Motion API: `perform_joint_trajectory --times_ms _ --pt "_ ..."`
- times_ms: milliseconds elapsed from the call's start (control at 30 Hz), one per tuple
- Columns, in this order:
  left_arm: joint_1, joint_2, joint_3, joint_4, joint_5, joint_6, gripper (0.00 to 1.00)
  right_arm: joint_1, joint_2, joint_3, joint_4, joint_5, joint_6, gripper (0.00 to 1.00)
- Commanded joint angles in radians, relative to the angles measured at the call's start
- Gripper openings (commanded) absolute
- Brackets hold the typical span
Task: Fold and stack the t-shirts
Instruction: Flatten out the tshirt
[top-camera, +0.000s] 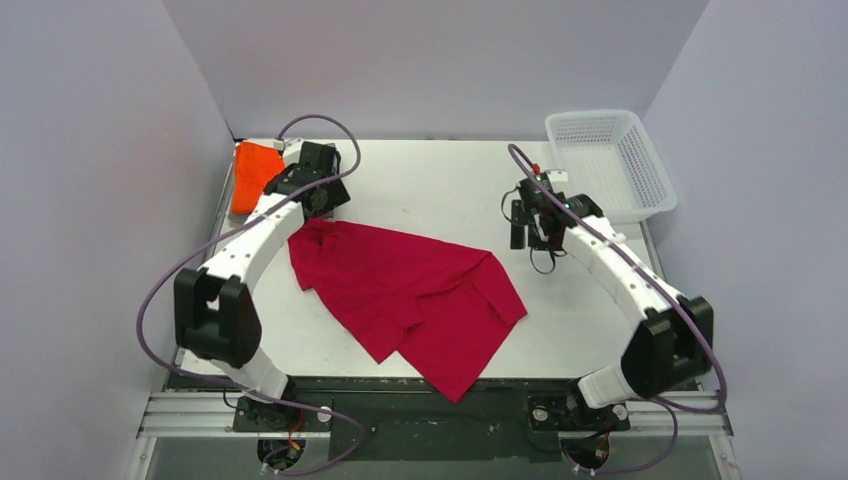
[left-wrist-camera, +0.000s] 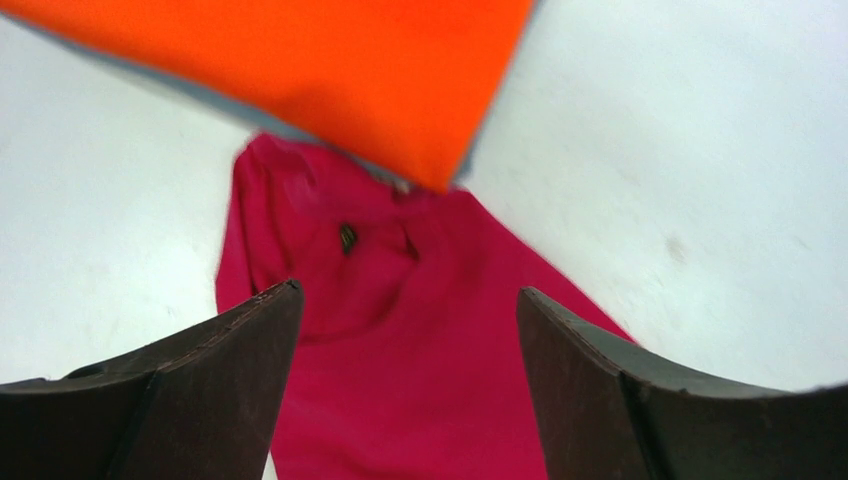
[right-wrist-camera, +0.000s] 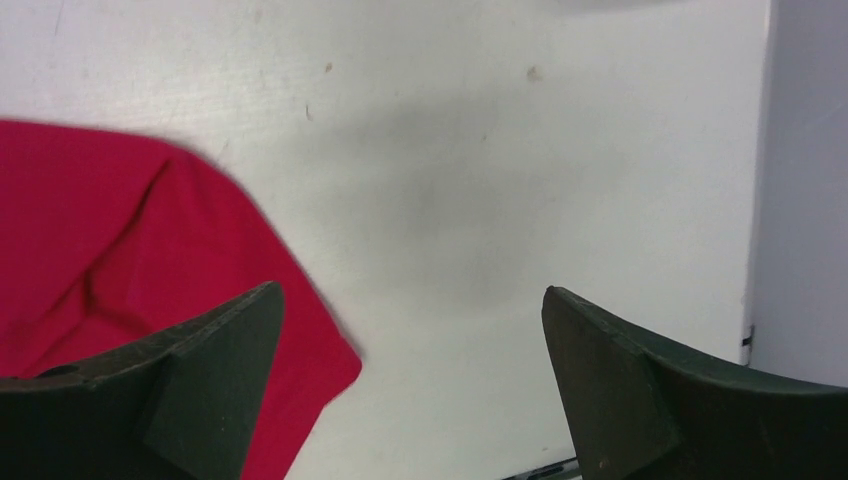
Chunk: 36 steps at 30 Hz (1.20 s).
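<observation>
A large crimson-red t-shirt lies crumpled and spread across the middle of the table. It also shows in the left wrist view and in the right wrist view. A folded orange t-shirt lies at the back left, with a grey-blue edge under it in the left wrist view. My left gripper is open and empty above the red shirt's collar end. My right gripper is open and empty over bare table, right of the red shirt. No beige shirt shows.
A white plastic mesh basket stands at the back right corner, empty. Grey walls close in the table on the left, back and right. The table's front edge runs by the arm bases.
</observation>
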Motion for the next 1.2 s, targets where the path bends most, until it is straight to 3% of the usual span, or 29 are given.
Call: perform_joint_trajectory --times_ms 0,200,400,633,967,1167 --pt "-0.150 -0.221 -0.160 -0.133 0.047 -0.124 0.89 0.009 -0.191 -0.219 0.040 -0.170 0.095 0.96" --pt "-0.438 -0.497 -0.498 -0.131 0.209 -0.180 0.89 0.022 -0.413 -0.452 0.081 -0.360 0.144 0.96" --pt "-0.726 -0.603 -0.690 -0.123 0.307 -0.299 0.89 0.067 -0.483 -0.549 0.076 -0.344 0.187 0.96" --pt "-0.754 -0.534 -0.798 0.048 0.347 -0.338 0.69 0.071 -0.461 -0.565 0.093 -0.321 0.216 0.96" --pt "-0.754 -0.342 -0.759 -0.002 0.216 -0.427 0.62 0.071 -0.458 -0.573 0.100 -0.311 0.216 0.95" --pt "-0.754 -0.267 -0.740 -0.036 0.134 -0.472 0.50 0.072 -0.456 -0.591 0.100 -0.321 0.218 0.95"
